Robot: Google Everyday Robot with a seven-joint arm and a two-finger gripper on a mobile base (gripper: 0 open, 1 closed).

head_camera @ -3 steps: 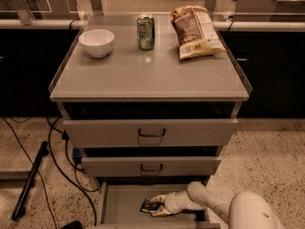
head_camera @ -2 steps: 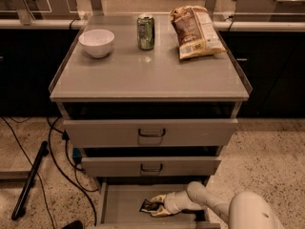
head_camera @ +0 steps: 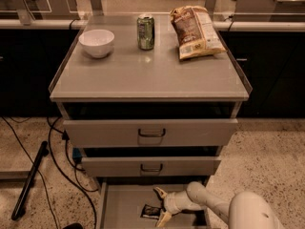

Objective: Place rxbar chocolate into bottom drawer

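The bottom drawer [head_camera: 124, 206] is pulled out at the foot of the grey cabinet, its flat floor showing. The rxbar chocolate [head_camera: 150, 212], a small dark wrapper with pale lettering, lies flat on that floor near the middle. My gripper [head_camera: 161, 205] reaches into the drawer from the right, just right of the bar. It is open: one pale fingertip [head_camera: 158, 192] points up and back, while the other fingertip [head_camera: 163, 218] sits at the bar's right end. Nothing is held between them.
On the cabinet top stand a white bowl [head_camera: 96, 42], a green can [head_camera: 146, 32] and a crinkled brown-and-yellow chip bag [head_camera: 196, 31]. The two upper drawers [head_camera: 150, 132] hang slightly out above my arm. Cables and a black pole [head_camera: 29, 180] lie on the floor at left.
The fingers have spread apart and let go of the bar, which now lies on the drawer floor. The arm has barely shifted.
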